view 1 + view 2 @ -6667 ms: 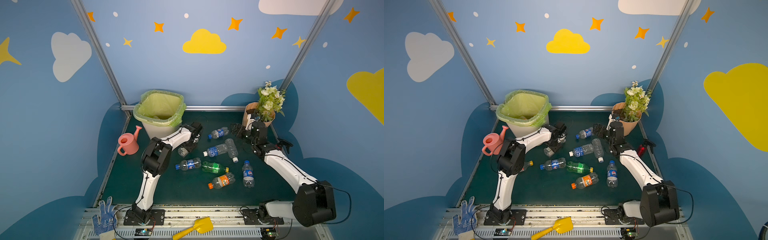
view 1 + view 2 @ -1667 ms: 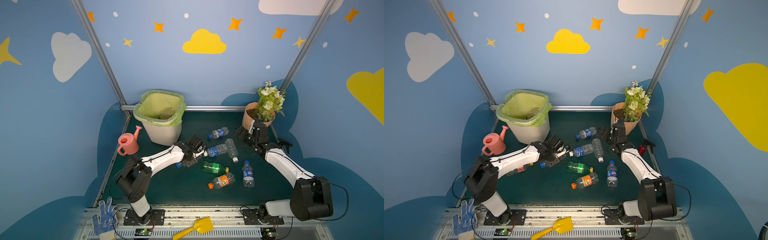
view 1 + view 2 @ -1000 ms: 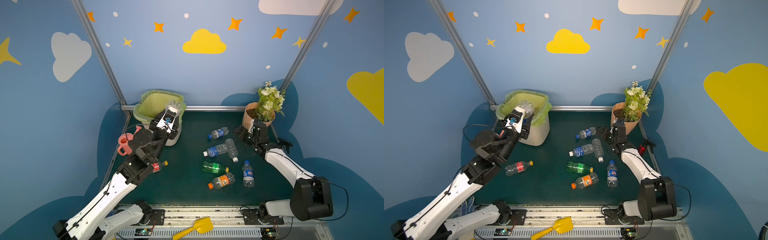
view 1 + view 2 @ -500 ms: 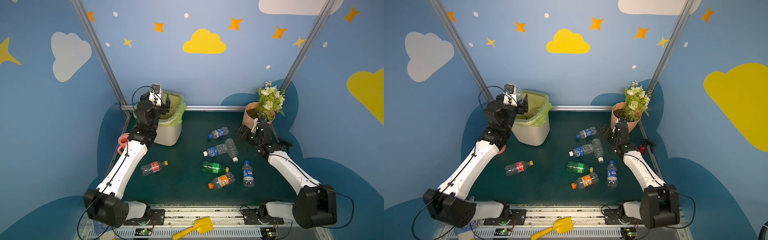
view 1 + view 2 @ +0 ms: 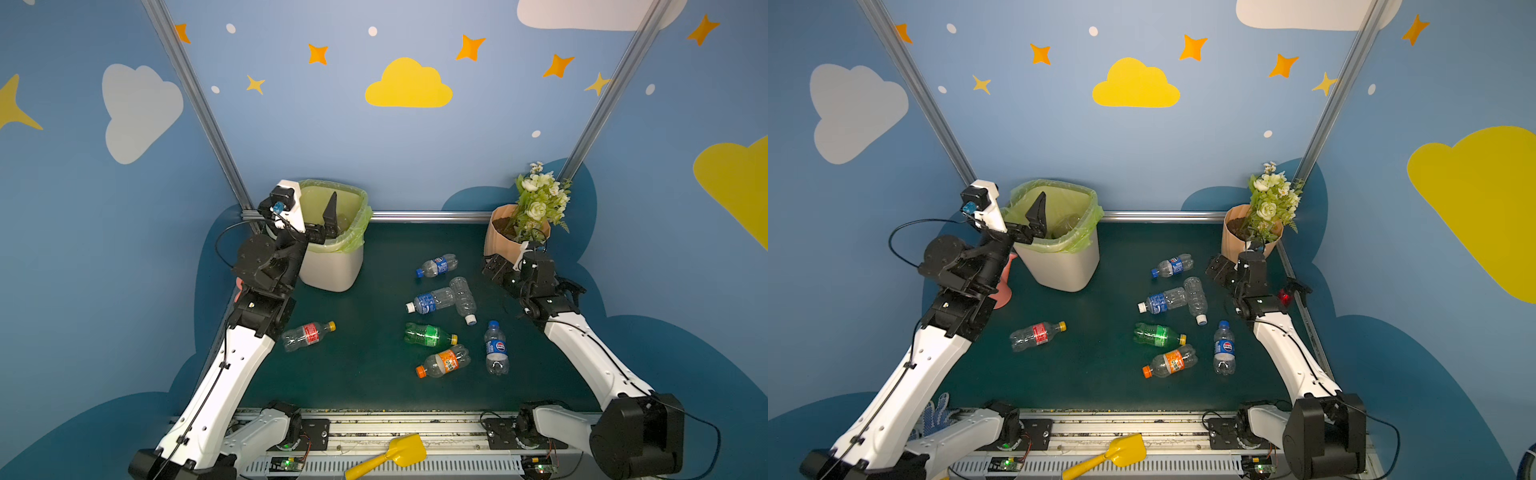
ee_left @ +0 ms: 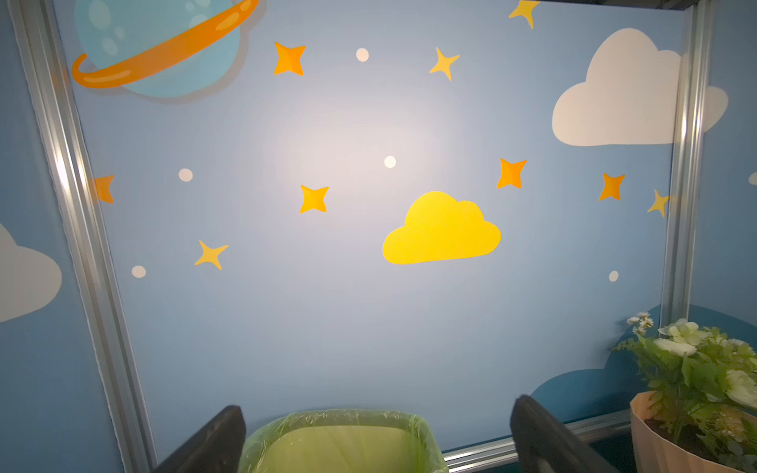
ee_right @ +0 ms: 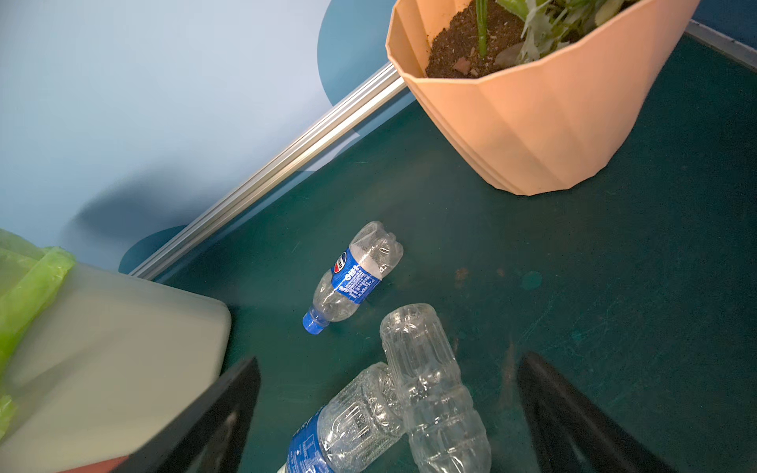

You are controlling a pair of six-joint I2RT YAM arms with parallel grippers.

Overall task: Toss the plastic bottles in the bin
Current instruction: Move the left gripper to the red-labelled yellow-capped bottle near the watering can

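Left gripper [image 6: 379, 428] is up off the mat [image 5: 365, 382], now over the bin [image 5: 332, 270]; claw wide, load released | right gripper [image 7: 395, 409] wide, empty | I count seven plastic bottles [image 5: 428, 334] left

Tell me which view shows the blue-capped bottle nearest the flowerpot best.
The right wrist view: the blue-capped bottle lies close and whole, label and cap sharp. Both top views show it whole but small, left of the flowerpot. The left wrist view misses it, showing wall and the bin rim.

Left pincer [image 6: 377, 405] spread wide, green-lined bin [image 6: 336, 414] between its fingers [image 6: 213, 442]; flowerpot [image 6: 655, 438] far off to the right
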